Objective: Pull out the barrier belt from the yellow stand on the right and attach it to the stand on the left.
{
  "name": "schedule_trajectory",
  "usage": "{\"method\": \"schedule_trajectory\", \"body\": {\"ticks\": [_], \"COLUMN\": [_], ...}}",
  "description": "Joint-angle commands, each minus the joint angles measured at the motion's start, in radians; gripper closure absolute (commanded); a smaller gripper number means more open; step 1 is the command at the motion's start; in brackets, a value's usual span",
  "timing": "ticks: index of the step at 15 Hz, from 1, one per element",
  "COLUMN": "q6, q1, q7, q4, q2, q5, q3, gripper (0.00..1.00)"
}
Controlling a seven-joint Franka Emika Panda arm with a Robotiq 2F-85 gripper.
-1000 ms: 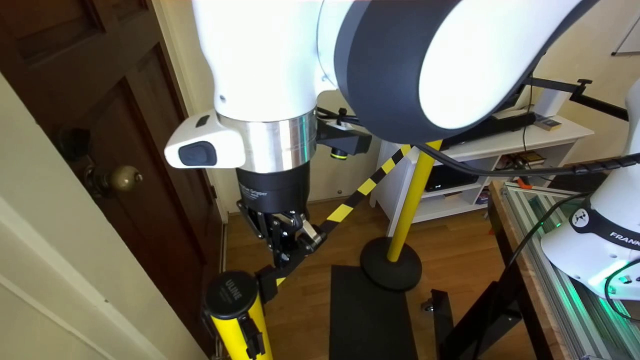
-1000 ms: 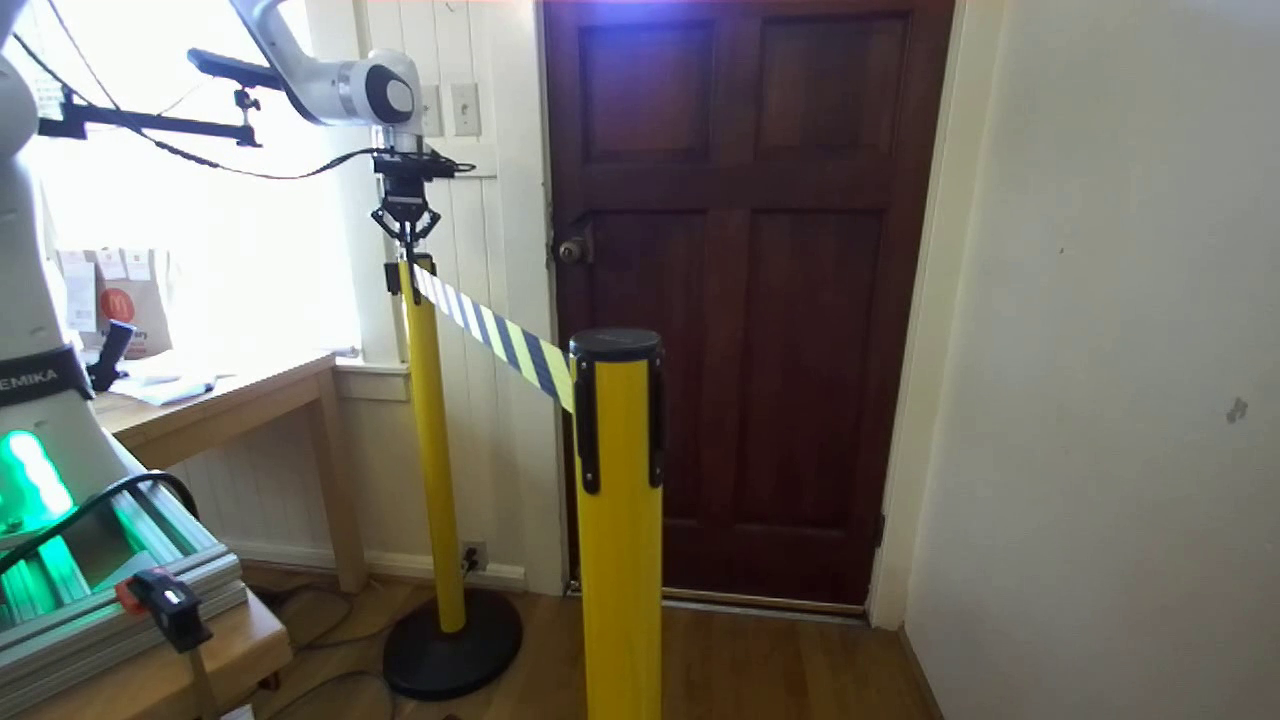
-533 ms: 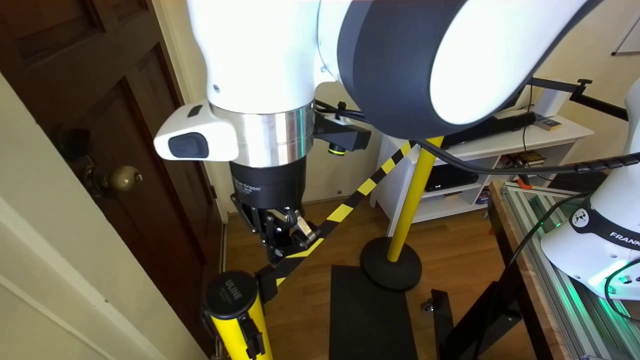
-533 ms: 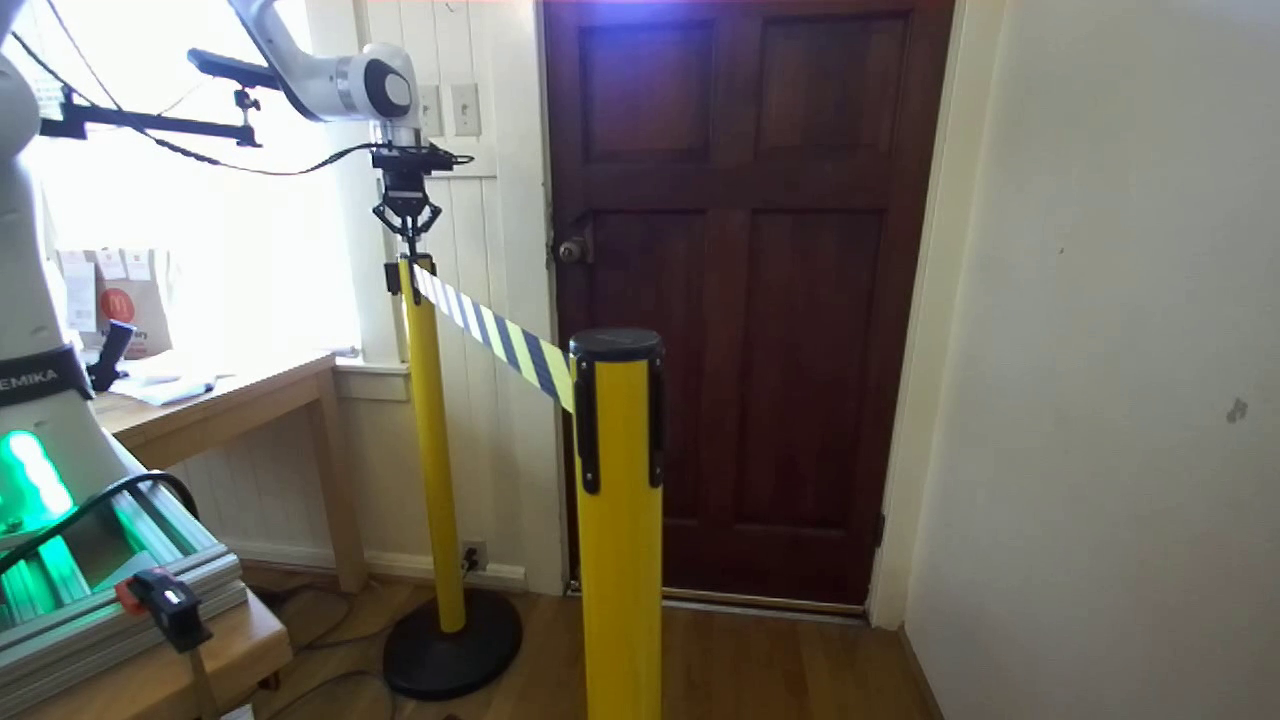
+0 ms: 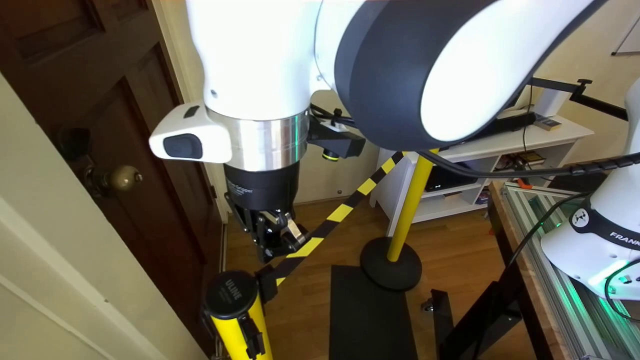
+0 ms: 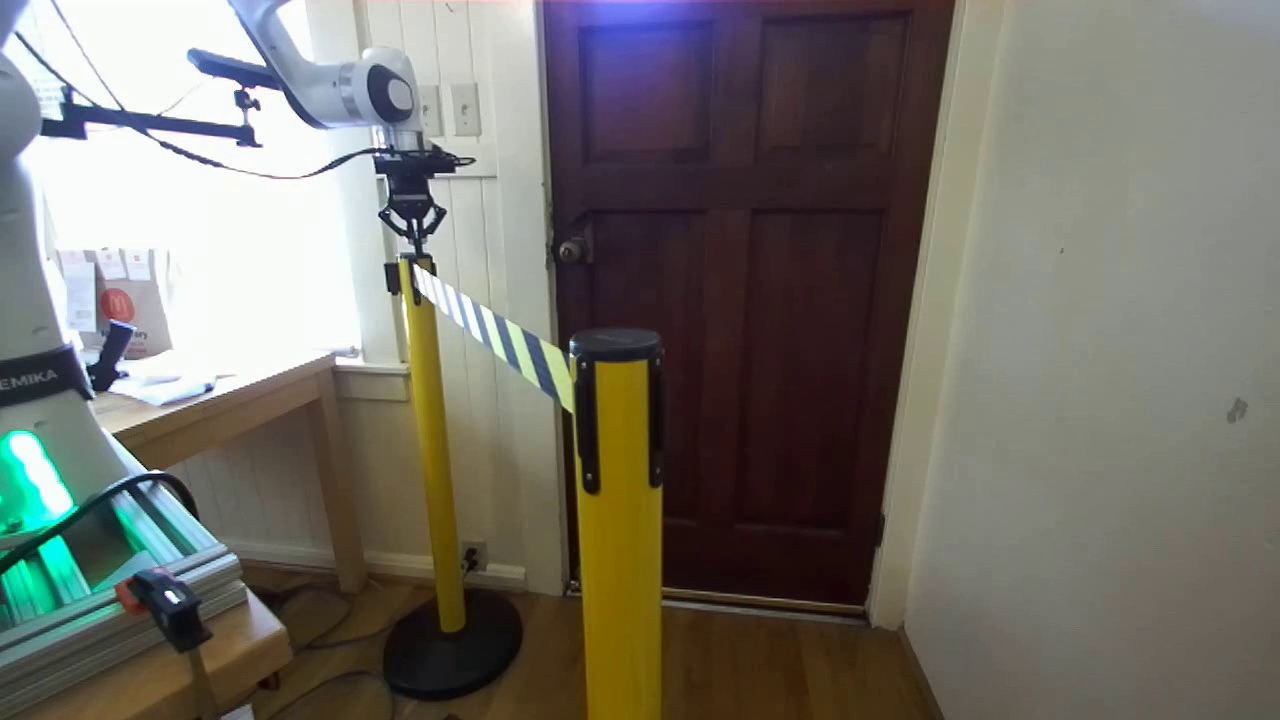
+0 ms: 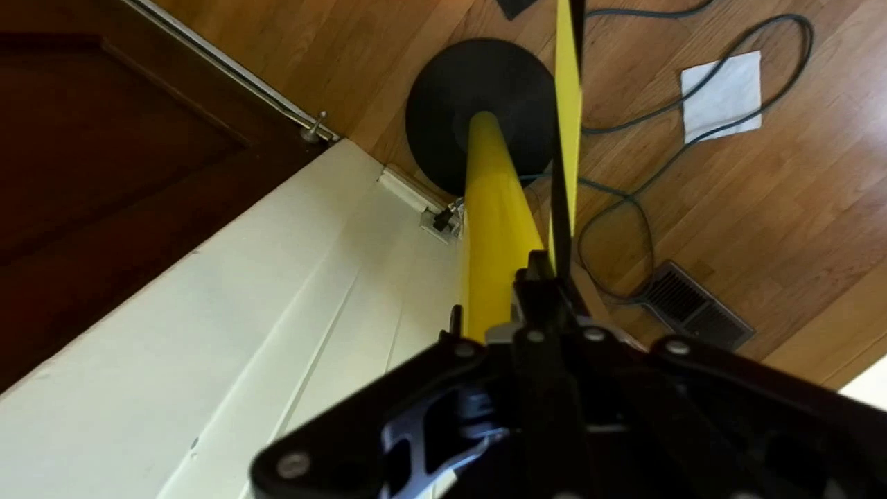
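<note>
In an exterior view, we see the striped belt [image 5: 339, 214] reaching a yellow stand [image 5: 232, 295], the fingers [image 5: 274, 249] just above its black end [image 5: 268, 284]. In an exterior view, the belt slopes from there to a closer stand [image 6: 620, 560]. In the wrist view, we find the fingers closed together.

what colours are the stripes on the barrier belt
Alternating black and yellow on the barrier belt, showing best in an exterior view.
</note>
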Motion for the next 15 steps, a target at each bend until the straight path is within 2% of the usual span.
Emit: {"method": "schedule_trajectory", "body": {"ticks": [1,15], "q6": [0.038,0.024], "q1": [0.018,-0.003], "q7": [0.037,-0.006], "q4": [0.013,-0.001], "q2": [0.014,0.000], "q5": [-0.029,0.032], "q3": [-0.014,0.014], "gripper": [1.00,1.00]}}
